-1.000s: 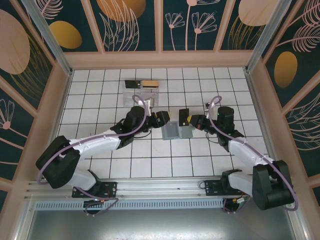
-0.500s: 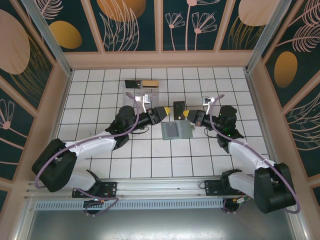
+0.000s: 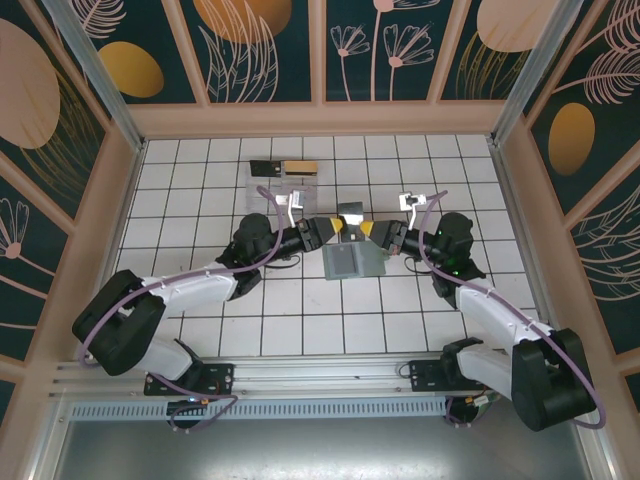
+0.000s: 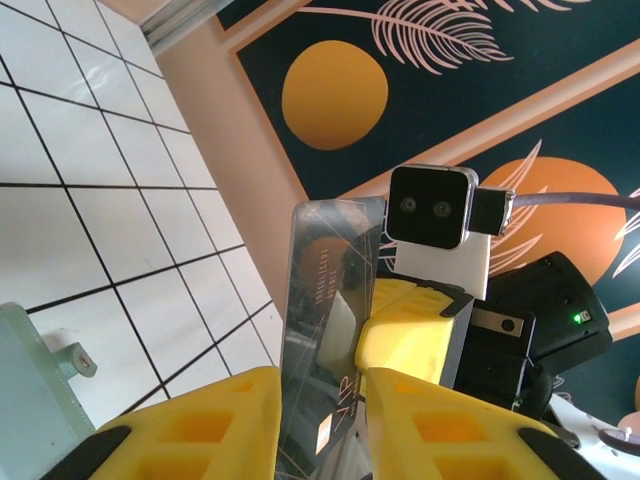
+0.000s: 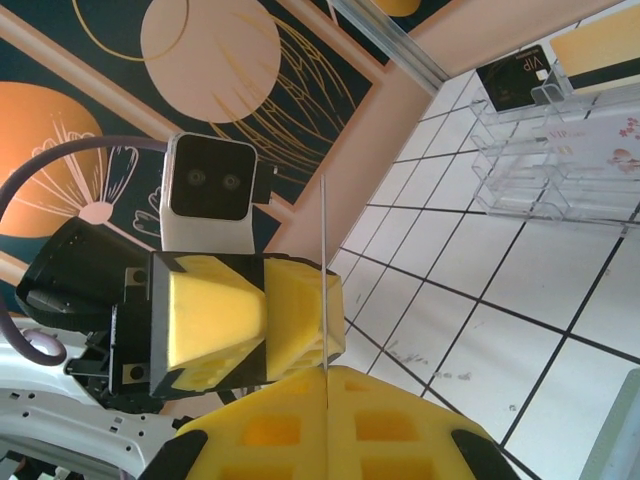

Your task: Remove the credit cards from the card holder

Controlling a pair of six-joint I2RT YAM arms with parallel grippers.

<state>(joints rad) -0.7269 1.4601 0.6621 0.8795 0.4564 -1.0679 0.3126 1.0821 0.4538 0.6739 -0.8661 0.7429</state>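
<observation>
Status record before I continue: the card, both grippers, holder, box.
card: held off the table, between both grippers
right gripper: jaws shut on the card, which is edge-on in its wrist view
left gripper: jaws either side of the card; grip unclear
card holder: open flat on the table, near side of the grippers
clear box: far side, untouched

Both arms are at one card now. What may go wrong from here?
1. The right gripper pinches the credit card by one edge above the tiled table; a slip would drop it.
2. The jaws of the left gripper stand apart around the slanted card, so closing may bend or twist it.
3. If both arms pull before one releases, the card may flex or spring away.
</observation>
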